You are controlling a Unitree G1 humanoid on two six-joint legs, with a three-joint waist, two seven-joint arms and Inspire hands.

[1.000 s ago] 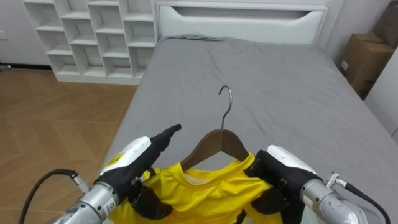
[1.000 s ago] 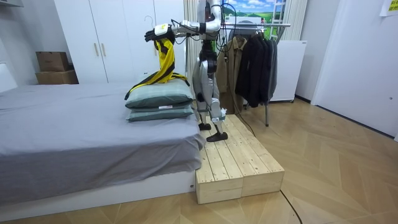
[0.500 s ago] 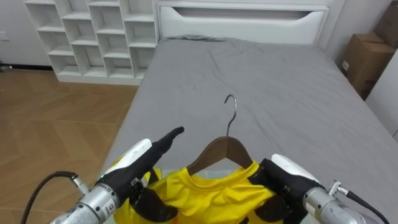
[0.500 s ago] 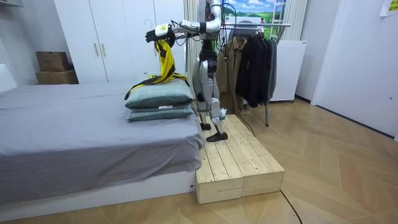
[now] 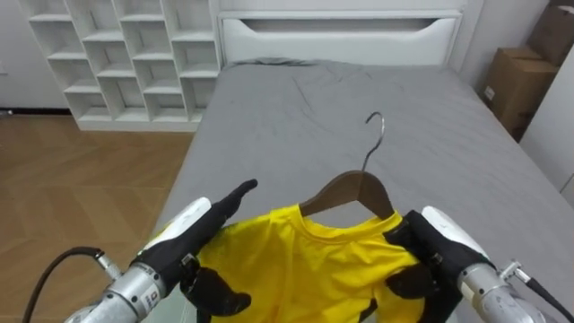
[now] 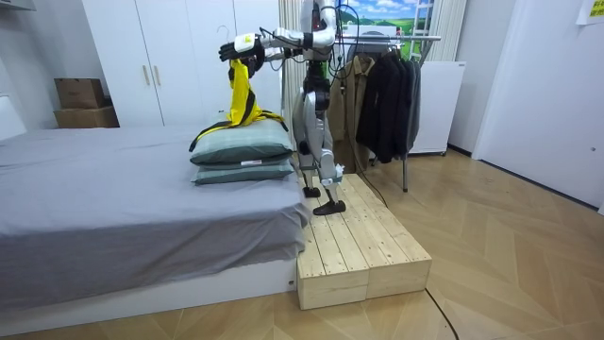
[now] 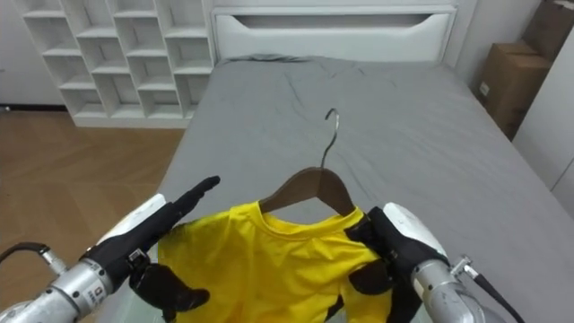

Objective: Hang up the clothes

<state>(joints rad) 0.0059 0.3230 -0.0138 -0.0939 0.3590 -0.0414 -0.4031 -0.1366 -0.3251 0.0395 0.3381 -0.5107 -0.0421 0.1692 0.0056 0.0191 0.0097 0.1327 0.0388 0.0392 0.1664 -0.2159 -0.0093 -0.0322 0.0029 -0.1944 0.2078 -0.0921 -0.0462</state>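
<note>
- Grey-sheeted bed spreads out below you.
- A soft, light yellow T-shirt is held above it, draped on a stiff brown wooden hanger with a steel hook.
- Left hand is open and right hand pinches a shoulder; grip there, where wood backs the limp cloth.

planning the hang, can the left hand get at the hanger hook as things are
Probably yes: the hook stands bare above the yellow shirt, and the left hand is already open.
</note>
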